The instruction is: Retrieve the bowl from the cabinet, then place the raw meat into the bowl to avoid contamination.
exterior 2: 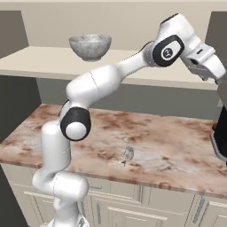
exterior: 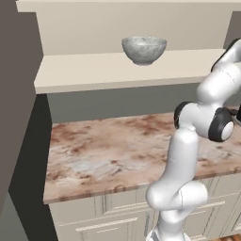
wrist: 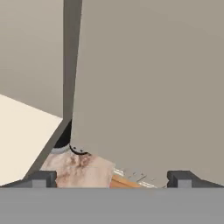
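left base view has the bowl (exterior: 144, 49) upright on the cabinet (exterior: 84, 70) shelf, above the marble counter (exterior: 108, 150), with the arm well to its right. hand view shows the gripper (wrist: 111, 178) spread wide, grasping nothing, facing a flat cabinet panel.

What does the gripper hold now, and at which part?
Nothing. The gripper is open and empty; the bowl sits alone on the cabinet shelf.

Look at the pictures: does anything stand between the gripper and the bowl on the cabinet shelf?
Nothing visible does. The bowl stands alone on the open shelf, the doors swung clear. The open gripper is off to the shelf's right end, facing a door panel.
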